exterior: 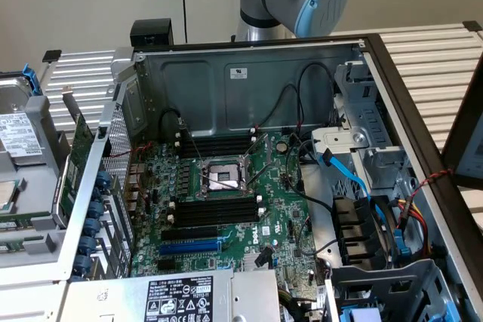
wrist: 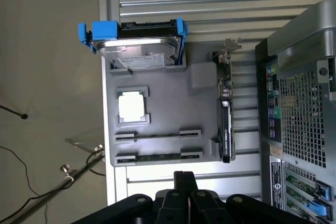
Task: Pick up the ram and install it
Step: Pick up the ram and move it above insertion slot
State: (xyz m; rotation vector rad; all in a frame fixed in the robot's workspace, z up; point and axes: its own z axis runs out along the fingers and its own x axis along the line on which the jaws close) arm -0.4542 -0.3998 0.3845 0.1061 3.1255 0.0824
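Gripper hovers near gray parts tray, grip state cannot be told | ram lies edge-up in tray holder nearest gripper | advice: centre over stick, align with its length, grasp mid-span

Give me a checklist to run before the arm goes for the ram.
1. Ram in place: ok. The ram sits on edge in the tray.
2. Gripper near the ram: ok. The gripper hangs over the tray's edge beside the ram, not touching it.
3. Way to the ram: ok. Nothing lies over it; the card stands apart.
4. Case open: ok. The case is open, its inside in plain view.
5. Slots free: ok. The black slots by the socket hold no stick.
6. Latches open: cannot tell.
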